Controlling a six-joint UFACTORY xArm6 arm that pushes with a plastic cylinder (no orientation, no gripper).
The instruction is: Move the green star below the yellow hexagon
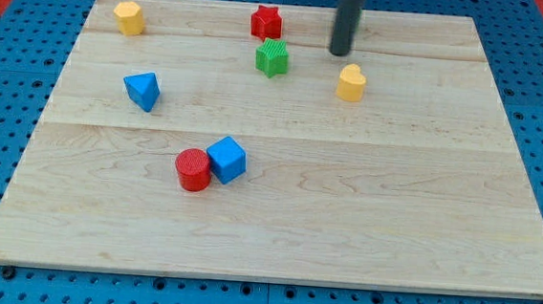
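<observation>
Hand there is none; my tip (341, 52) is a bare rod end, holding nothing, resting to the view's right of the green star (272, 57) and slightly above it. The star sits just below the red star (266, 22), well right of the yellow hexagon (129, 16). Pushing left from here, I judge the ridged, pointed star could spin off my tip or nudge the red star or blue triangle (143, 90) across the surface (392, 208).
</observation>
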